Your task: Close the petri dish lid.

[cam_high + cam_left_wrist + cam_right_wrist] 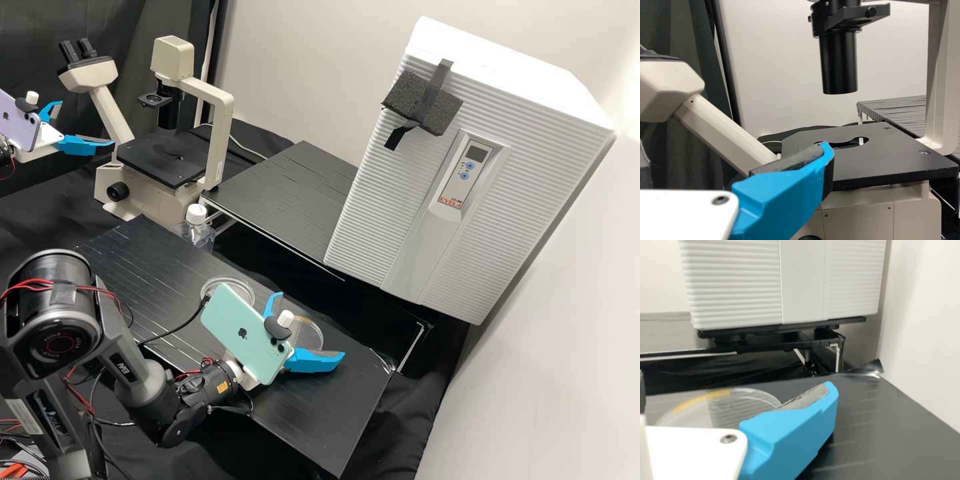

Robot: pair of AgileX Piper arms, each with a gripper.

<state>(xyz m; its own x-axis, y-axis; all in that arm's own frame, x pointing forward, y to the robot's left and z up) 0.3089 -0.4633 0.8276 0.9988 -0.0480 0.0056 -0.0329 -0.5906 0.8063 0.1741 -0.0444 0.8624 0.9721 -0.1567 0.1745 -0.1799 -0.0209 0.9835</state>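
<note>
The yellow-marked petri dish point(311, 335) is seen on the black bench point(333, 427), just ahead of the right gripper point(311, 325), whose fingers are parted; the other clear dish part point(240, 287) is set just left of the right gripper, the left gripper point(87, 123) itself spread and well away. Which is the lid cannot be told.

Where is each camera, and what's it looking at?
High view: off the arms, looking forward and down at the black bench; the left gripper and right gripper show.
Left wrist view: on the left wrist, facing the cream microscope with a black stage; one bright blue finger shows.
Right wrist view: on the right wrist, looking over the round clear dish with a yellow-marked rim towards the white ribbed box; one blue finger shows.
Shared: high and right wrist views both show dish and box.
</note>
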